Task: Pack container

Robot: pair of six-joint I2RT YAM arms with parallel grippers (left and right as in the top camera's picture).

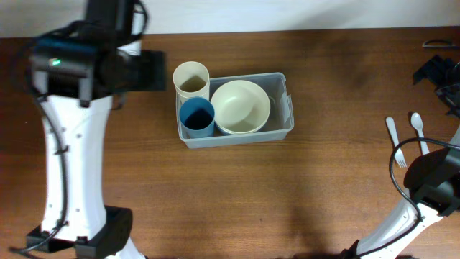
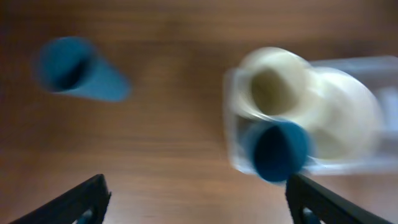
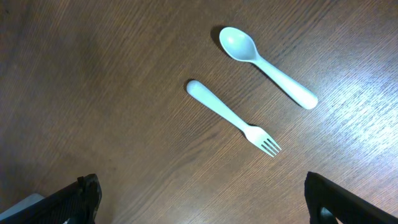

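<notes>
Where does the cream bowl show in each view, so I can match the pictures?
Overhead: bowl just above centre, in the right part of the container.
Left wrist: bowl at right, blurred, inside the container.
Right wrist: not in view.
Shared landmark: blue cup in the container beside the bowl.

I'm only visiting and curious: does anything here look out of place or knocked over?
Nothing looks spilled or broken. One blue cup stands alone outside the container, though that view is blurred. A fork and spoon lie unpacked far to the right.
</notes>
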